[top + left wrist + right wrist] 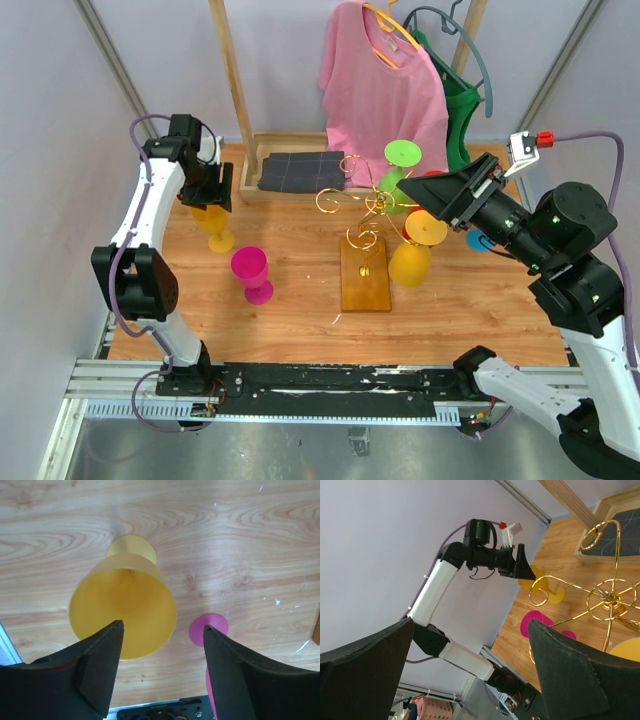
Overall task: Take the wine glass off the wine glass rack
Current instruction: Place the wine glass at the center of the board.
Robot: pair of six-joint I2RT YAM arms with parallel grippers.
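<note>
The wine glass rack (pixel 362 203) is thin gold wire with curled arms on a brown wooden base block (pixel 365 275); its spirals (pixel 606 596) also show in the right wrist view. A green glass (pixel 400 158) and a yellow glass (pixel 412 258) hang from it. Another yellow wine glass (pixel 214 226) stands upright on the table at the left. My left gripper (pixel 208 194) hovers just above that glass (pixel 122 611), open (pixel 162 628), holding nothing. A magenta glass (pixel 252 273) stands nearby. My right gripper (pixel 424 205) is open (pixel 470 622) beside the rack's right arms, empty.
A tall wooden clothes rack at the back carries a pink shirt (pixel 385 90) and a green garment (pixel 457 125). A dark folded cloth (pixel 301 170) lies on its base. A blue object (pixel 479 241) peeks from under the right arm. Metal rail (pixel 300 385) along the near edge.
</note>
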